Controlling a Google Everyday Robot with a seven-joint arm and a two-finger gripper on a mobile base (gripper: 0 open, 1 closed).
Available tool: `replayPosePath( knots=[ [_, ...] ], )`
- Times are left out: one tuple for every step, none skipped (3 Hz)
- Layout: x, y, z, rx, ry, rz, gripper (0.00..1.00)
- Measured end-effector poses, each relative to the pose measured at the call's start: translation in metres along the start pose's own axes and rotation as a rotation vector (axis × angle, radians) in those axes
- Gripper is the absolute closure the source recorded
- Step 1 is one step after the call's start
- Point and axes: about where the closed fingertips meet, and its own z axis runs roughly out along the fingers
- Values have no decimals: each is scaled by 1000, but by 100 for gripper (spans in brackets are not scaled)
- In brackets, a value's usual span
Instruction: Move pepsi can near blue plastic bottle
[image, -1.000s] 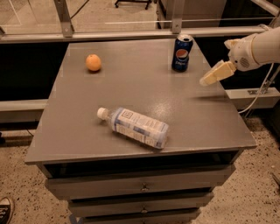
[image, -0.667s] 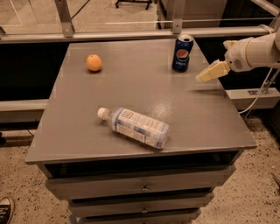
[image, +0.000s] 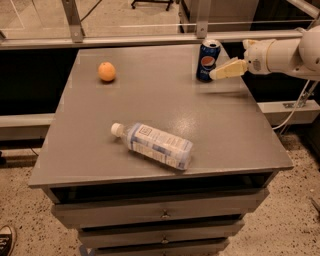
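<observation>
The pepsi can (image: 207, 60) stands upright near the far right corner of the grey table (image: 210, 125). It is dark blue with a round logo and a silver top. The blue plastic bottle (image: 155, 145) lies on its side near the front middle of the table, white cap pointing left. My gripper (image: 220, 73) reaches in from the right on a white arm (image: 285, 55). Its cream fingertip is right beside the can's right side, at about mid-height.
An orange (image: 106, 71) sits at the far left of the table. The table has drawers (image: 160, 215) below its front edge. A metal rail (image: 150, 37) runs behind the table. A white cable (image: 295, 107) hangs at the right.
My gripper has moved left, from well to the right of the can to right beside it. The can, bottle and orange have not moved.
</observation>
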Motion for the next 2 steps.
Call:
replayPosePath(
  knots=[
    [-17,12,15,-55,-67,38,0],
    [-21,24,31,-100,-94,77,0]
  ],
)
